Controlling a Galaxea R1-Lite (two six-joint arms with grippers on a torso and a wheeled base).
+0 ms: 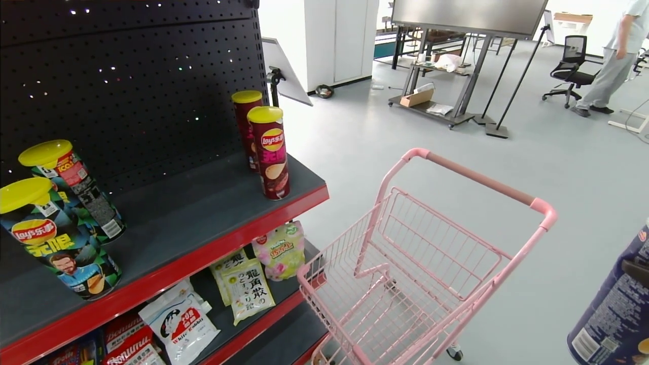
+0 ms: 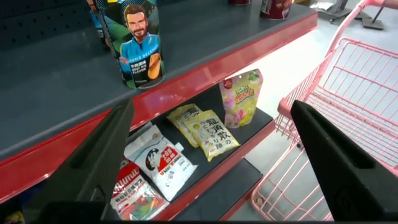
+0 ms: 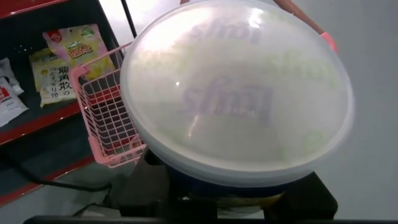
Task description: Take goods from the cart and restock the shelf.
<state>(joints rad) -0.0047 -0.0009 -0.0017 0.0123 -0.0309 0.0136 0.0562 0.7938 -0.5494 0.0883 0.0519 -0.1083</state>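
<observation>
Grey floor (image 1: pixel 405 121) lies all around, and low at my right side hangs the blue can (image 1: pixel 611 309), the thing I have to put away. My right gripper (image 3: pixel 227 205) is pinching it, I think, for the can is up in the air with nothing under it, and its clear lid (image 3: pixel 236 93) faces my wrist. The pink cart (image 1: pixel 345 235) stands between the can and the shelf (image 1: pixel 203 203). My left gripper (image 2: pixel 211 112) is spread wide and holds nothing; it hangs by the shelf's red edge (image 1: pixel 228 238), above the bags (image 2: pixel 208 134) on the lower board. On the top board two red cans (image 1: pixel 271 152) stand at the far end and two green cans (image 1: pixel 56 238) closer to me, with room between them.

What could go wrong? The can is round and smooth, so it may slip or tip if I swing fast. It could bump the cart's handle (image 1: pixel 476 177) on the way across. If I come in too low it hits the red edge. If I aim badly it knocks a standing can over, and that one may roll off the board.
</observation>
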